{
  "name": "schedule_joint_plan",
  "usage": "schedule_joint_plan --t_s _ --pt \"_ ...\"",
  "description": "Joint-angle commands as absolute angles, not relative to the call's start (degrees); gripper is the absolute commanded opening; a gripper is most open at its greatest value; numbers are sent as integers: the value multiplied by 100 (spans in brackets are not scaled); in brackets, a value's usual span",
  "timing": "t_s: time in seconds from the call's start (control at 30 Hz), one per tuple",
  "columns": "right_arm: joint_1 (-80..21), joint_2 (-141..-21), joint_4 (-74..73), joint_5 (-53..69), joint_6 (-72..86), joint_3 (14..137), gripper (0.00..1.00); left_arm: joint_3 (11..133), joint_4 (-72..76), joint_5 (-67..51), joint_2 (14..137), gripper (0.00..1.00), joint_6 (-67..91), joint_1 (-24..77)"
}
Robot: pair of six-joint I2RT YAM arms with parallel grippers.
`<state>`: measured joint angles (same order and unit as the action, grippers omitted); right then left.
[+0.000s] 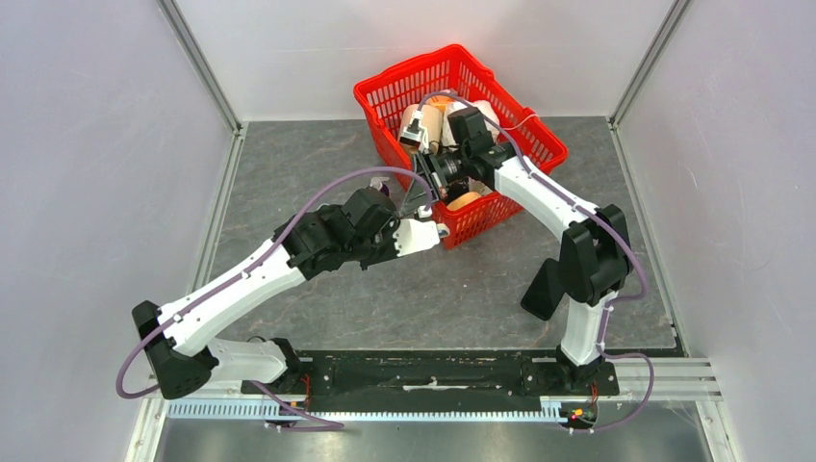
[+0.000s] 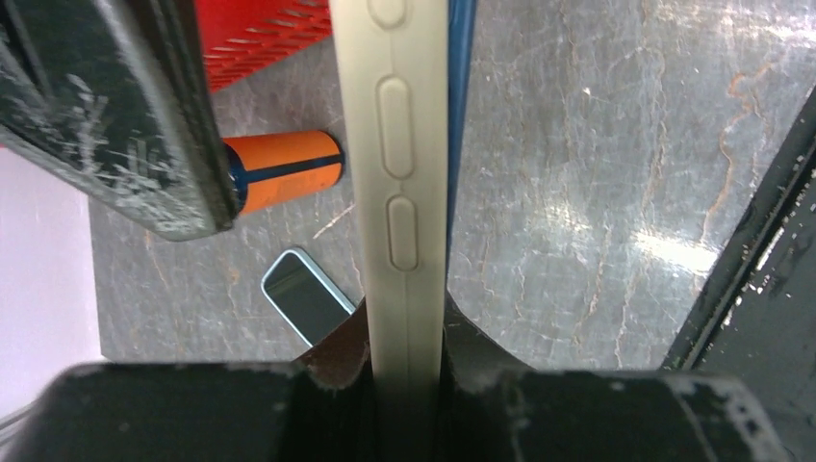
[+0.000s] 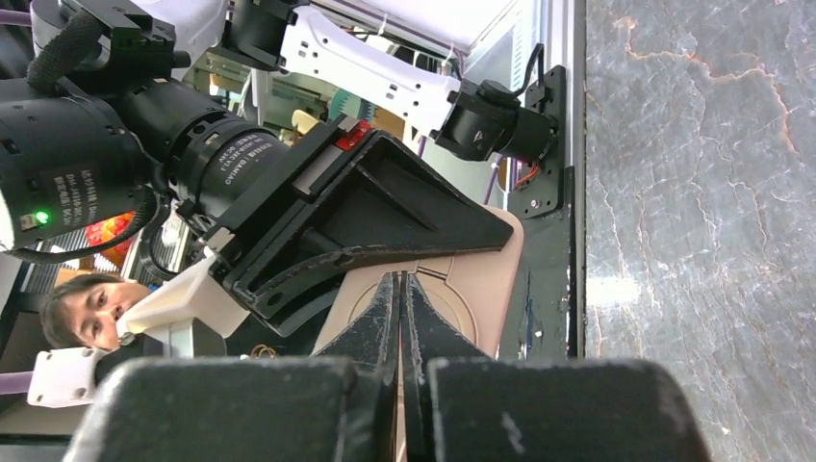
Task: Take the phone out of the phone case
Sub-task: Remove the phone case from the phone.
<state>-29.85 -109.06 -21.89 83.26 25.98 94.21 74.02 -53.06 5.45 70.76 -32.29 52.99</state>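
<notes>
My left gripper point(image 1: 428, 234) point(image 2: 409, 318) is shut on the beige phone case point(image 2: 399, 144), held edge-up above the table, its side buttons facing the camera. The phone shows only as a thin blue edge point(image 2: 460, 96) along the case's right side, inside the case. My right gripper point(image 1: 421, 205) point(image 3: 399, 279) is shut, fingers almost touching, tips against the case's pinkish back with its ring mark point(image 3: 481, 279). A beige sliver shows between them; they pinch nothing. In the top view the case point(image 1: 416, 236) is hidden by the left gripper.
A red basket point(image 1: 385, 96) point(image 2: 260, 38) full of several objects stands at the back, close behind both grippers. An orange cylinder point(image 2: 284, 168) and a small dark slab with a pale rim point(image 2: 306, 296) lie on the grey table point(image 1: 462, 298) below the case.
</notes>
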Motion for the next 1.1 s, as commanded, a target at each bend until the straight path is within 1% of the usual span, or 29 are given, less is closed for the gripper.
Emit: schedule_joint_plan --t_s 0.0,0.07,0.1,0.13,0.17,0.2,0.27,0.3,0.37,0.4,0.47,0.63,0.73,0.9,1.07 --pt "-3054 -11059 -2804 7774 2467 9356 0 7685 -4730 592 6915 2 -3586 5272" --pt "-3008 -11021 -3513 7469 1835 9609 0 7618 -4754 529 6875 2 -3571 5257" --pt "-2997 -11021 -4228 7210 1300 9888 0 7598 -4783 450 6845 2 -3540 5232" --pt "-3000 -11013 -4911 6854 663 10208 4 7586 -4824 369 6817 2 -3496 5194" --pt "-3010 -10984 -5270 6635 260 10429 10 7583 -4849 246 6776 2 -3461 5156" --pt "-2997 -10928 -5406 6586 175 10582 16 7591 -4883 134 6723 2 -3401 5089" --pt "-2992 -10748 -5569 6379 54 10789 36 7626 -4943 -171 6645 2 -3326 4947" --pt "-2983 -10650 -5673 6217 -178 10899 43 7645 -4988 -299 6609 2 -3300 4871" --pt "-2965 -10469 -5877 5949 -403 11054 51 7660 -5033 -486 6519 2 -3237 4748" --pt "-2946 -10375 -5925 5832 -480 11100 56 7672 -5076 -657 6475 2 -3219 4674" --pt "-2927 -10185 -6052 5593 -669 11215 62 7673 -5127 -935 6374 2 -3106 4499" --pt "-2826 -9693 -6348 5082 -1106 11463 72 7732 -5212 -1688 6091 2 -2843 3974" --pt "-2831 -9434 -6545 4779 -1456 11498 76 7816 -5296 -2237 5949 2 -2698 3592" --pt "-2833 -9063 -7013 4389 -2202 11409 92 7966 -5387 -3172 5853 2 -2458 2973" --pt "-3211 -8797 -7170 4021 -2553 11289 94 8024 -5439 -3723 5870 2 -2383 2760"
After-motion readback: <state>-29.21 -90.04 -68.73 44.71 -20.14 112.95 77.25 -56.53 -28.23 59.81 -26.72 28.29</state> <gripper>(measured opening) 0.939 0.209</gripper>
